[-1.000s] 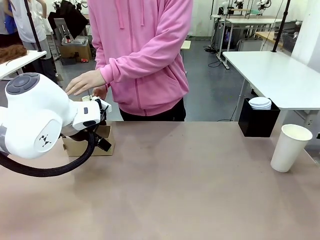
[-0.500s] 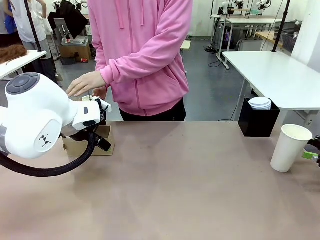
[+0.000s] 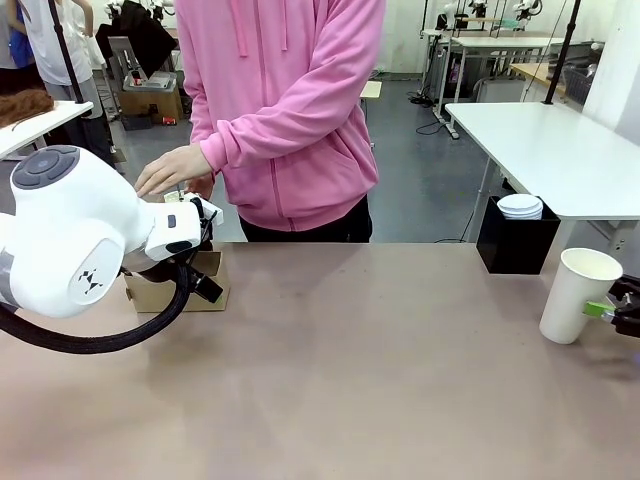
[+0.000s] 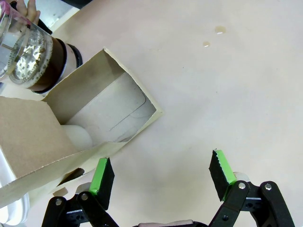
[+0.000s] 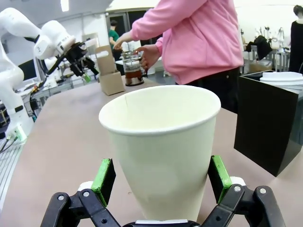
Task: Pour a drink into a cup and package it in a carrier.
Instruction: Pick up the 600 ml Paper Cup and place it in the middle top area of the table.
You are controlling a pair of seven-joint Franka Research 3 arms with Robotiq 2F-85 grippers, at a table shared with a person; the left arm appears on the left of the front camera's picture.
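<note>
Cup (image 5: 161, 127) white paper, empty, upright between wide right claw (image 5: 161, 174); left claw (image 4: 162, 175) wide, empty.

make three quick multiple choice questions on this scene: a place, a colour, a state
1. Where is the white cup? A in the carrier; B on the table, right side; C on the black box.
2. The person's top is: A pink; B grey; C blue.
3. The right pincer is: A shut on a lid; B shut on the jug; C open, astride the cup.
Key: B, the cup stands on bare tabletop; A, pink hoodie; C, green pads flank the cup.
</note>
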